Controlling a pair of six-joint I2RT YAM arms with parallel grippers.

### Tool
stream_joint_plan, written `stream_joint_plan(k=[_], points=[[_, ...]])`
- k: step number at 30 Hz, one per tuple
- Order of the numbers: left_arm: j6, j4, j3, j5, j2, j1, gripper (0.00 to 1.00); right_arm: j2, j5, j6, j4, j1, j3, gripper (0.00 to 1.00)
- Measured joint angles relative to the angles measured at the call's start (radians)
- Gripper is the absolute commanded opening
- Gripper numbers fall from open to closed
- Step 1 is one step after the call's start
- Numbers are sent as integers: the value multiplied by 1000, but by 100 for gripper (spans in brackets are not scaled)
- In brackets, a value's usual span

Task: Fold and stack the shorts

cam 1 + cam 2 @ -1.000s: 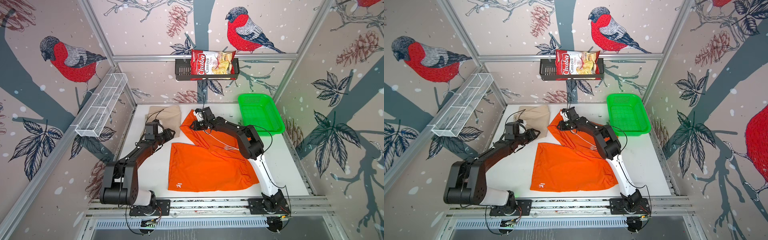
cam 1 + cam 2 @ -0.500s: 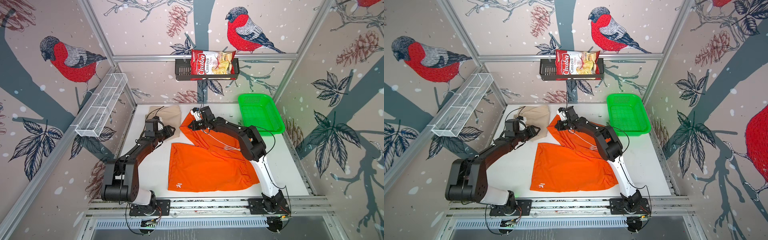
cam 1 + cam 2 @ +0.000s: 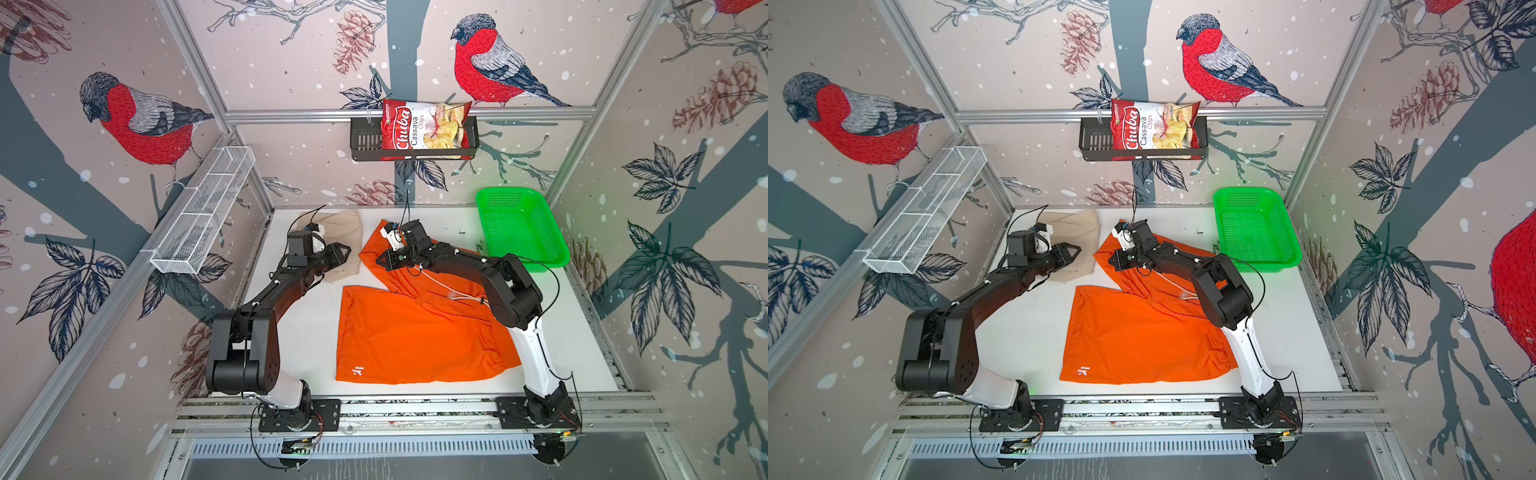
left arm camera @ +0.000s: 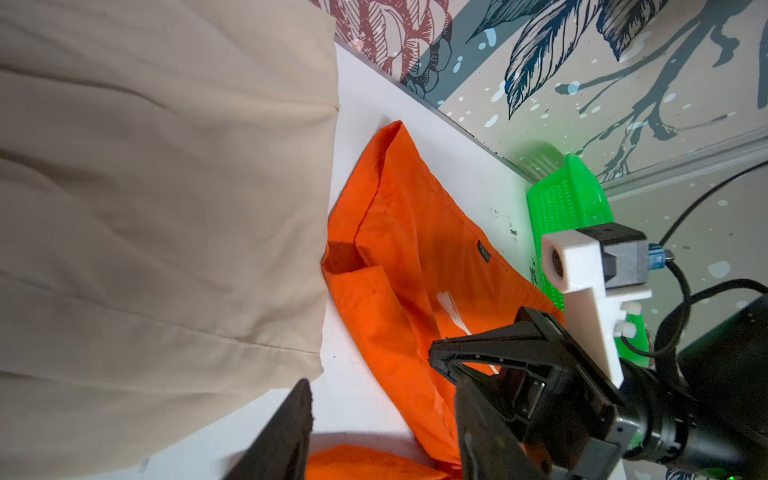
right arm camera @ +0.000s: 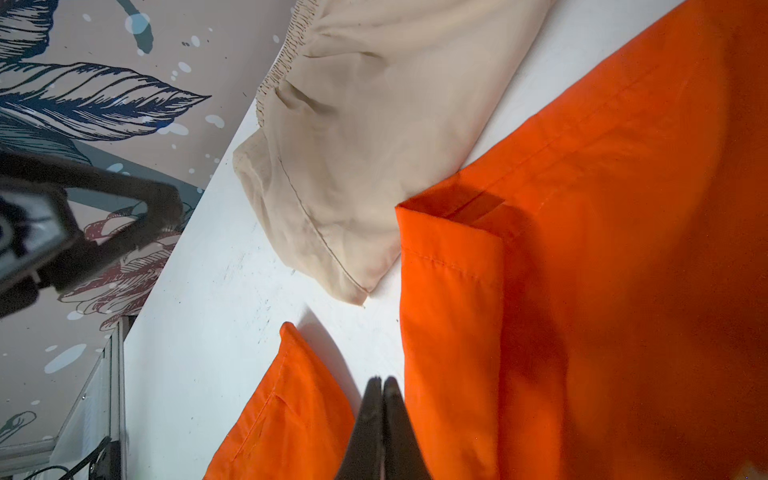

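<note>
Both top views: green basket [image 3: 521,226] sitting far right. Orange shorts [image 3: 415,332] lying spread mid-table, beige shorts [image 3: 1075,226] bunching far left. I'm seeing the left gripper [image 3: 345,251] hovering over the beige, fingers apart, empty.
Left wrist: orange hem touching the beige.
Right wrist: right gripper [image 5: 382,386] pressing its fingers together beside the orange hem; pinching cloth or not, I can't tell.
</note>
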State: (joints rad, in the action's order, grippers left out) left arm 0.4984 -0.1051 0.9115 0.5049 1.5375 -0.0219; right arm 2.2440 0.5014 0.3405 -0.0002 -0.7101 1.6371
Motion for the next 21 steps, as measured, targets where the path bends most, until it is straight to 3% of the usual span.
stream_joint_plan(k=[9, 14, 21], points=[[-240, 168, 321, 75, 223, 1, 61, -14, -1, -4, 29, -2, -9, 9], [-368, 332, 512, 127, 386, 0, 61, -19, -2, -3, 31, 5, -14, 43], [-529, 533, 710, 108, 545, -72, 63, -122, -95, 60, 41, 91, -135, 45]])
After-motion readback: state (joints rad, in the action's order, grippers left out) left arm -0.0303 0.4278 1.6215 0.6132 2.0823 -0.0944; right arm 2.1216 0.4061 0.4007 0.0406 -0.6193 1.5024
